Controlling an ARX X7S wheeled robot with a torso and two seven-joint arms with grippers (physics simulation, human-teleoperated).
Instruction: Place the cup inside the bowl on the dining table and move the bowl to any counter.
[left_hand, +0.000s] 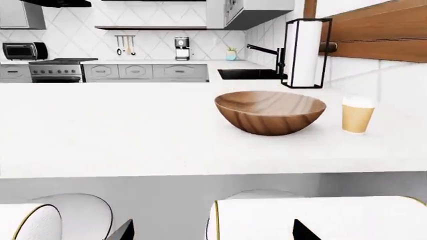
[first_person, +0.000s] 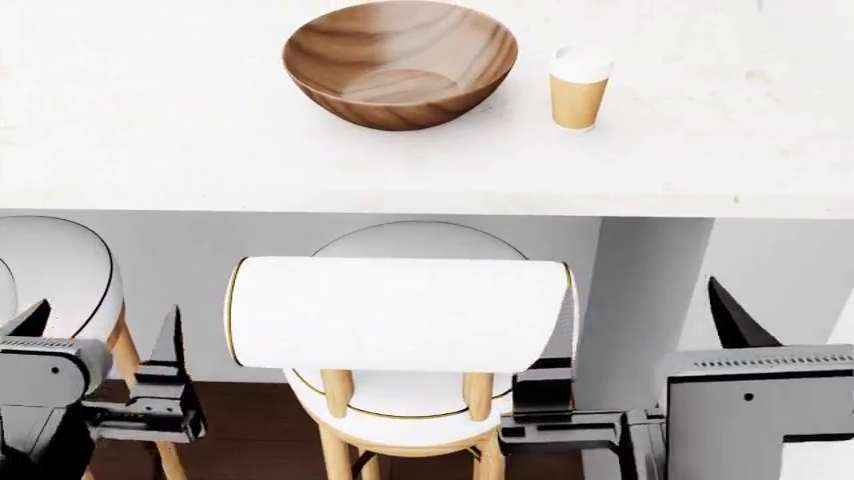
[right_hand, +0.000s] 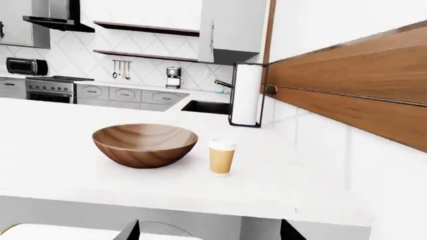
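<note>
Room around the bowl on my table

The bowl (first_person: 400, 62) sits open-topped on the white table (first_person: 160, 130), and the cup (first_person: 579, 88) stands upright just beside it, apart from its rim, leaving a narrow gap between them. Bare tabletop spreads wide on the bowl's other side and in front of it. Beyond the bowl a paper towel stand (left_hand: 305, 52) rises near the wall. Below the table edge, a chair back (first_person: 400, 314) lies between my claws and the bowl.
</note>
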